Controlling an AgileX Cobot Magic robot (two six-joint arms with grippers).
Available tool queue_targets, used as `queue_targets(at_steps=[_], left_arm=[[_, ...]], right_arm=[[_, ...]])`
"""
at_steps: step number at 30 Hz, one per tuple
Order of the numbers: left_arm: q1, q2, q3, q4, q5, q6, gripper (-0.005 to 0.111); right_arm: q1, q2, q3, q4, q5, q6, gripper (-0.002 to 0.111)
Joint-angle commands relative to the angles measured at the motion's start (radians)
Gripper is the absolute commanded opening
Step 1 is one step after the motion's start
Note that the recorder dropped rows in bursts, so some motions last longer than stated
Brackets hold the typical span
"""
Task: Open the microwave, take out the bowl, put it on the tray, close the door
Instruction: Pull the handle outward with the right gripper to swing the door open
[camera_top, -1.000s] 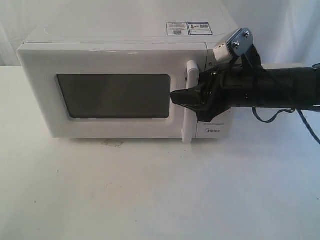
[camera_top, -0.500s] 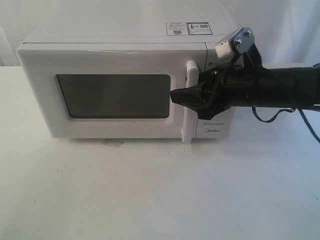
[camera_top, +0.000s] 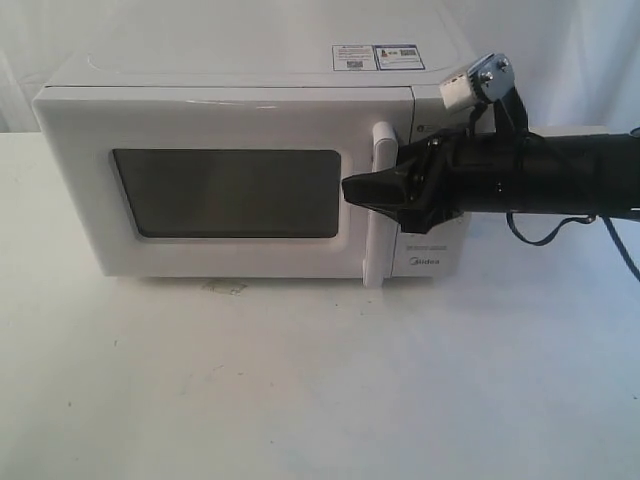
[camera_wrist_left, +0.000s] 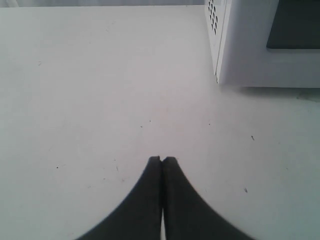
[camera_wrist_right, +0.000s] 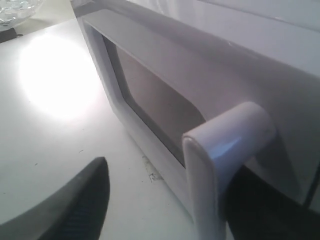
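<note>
One white boxy microwave (camera_top: 240, 70) sits on the white tabletop (camera_top: 300, 380), its white dark-windowed door (camera_top: 225, 195) shut flush. Right black gripper (camera_top: 356, 190): fingers spread, straddling the tall white bar handle (camera_top: 378, 225); contact unclear, view poor. Left black gripper (camera_wrist_left: 162, 161): fingers pressed together above the tabletop, near the microwave's corner.

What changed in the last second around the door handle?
The arm behind the right gripper rose slightly. Its fingers stay astride the handle, not clamped. The door remains shut, the microwave hasn't moved, and the left gripper is shut.
</note>
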Motion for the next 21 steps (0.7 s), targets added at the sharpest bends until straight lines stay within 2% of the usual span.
queue_targets(at_steps=[1,13,21], left_arm=[[0.003,-0.004,0.004,0.000,0.002,-0.002,0.000],[0.003,-0.004,0.004,0.000,0.002,-0.002,0.000],[0.003,-0.004,0.004,0.000,0.002,-0.002,0.000]], right_arm=[[0.010,0.020,-0.031,-0.010,0.214,0.023,0.000],[0.010,0.018,-0.006,-0.027,0.249,0.038,0.000],[0.010,-0.010,0.002,-0.118,0.315,0.077,0.000]])
